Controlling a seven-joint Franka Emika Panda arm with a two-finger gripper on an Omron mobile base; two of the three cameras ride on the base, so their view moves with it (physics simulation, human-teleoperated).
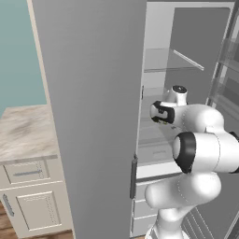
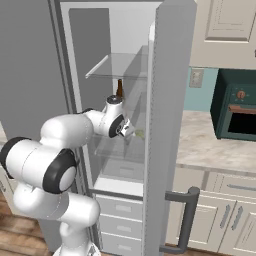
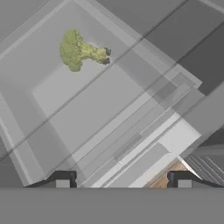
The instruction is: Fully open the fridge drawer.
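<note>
Claw [image 3: 120, 180], jaws spread and empty, hangs inside the open fridge [image 2: 170, 100] above the fridge drawer [image 3: 127, 148], whose handle looks ungrasped, so pulling remains.

My arm [image 1: 200, 154] is made of fat, rounded, glossy white segments, joined by dark, nearly black bands at the joints. One joint ends in a small white cap with a dark round centre. On the tool [image 3: 118, 179] I see two small dark fingertips [image 3: 61, 180], each carrying a pale grey square pad.
</note>
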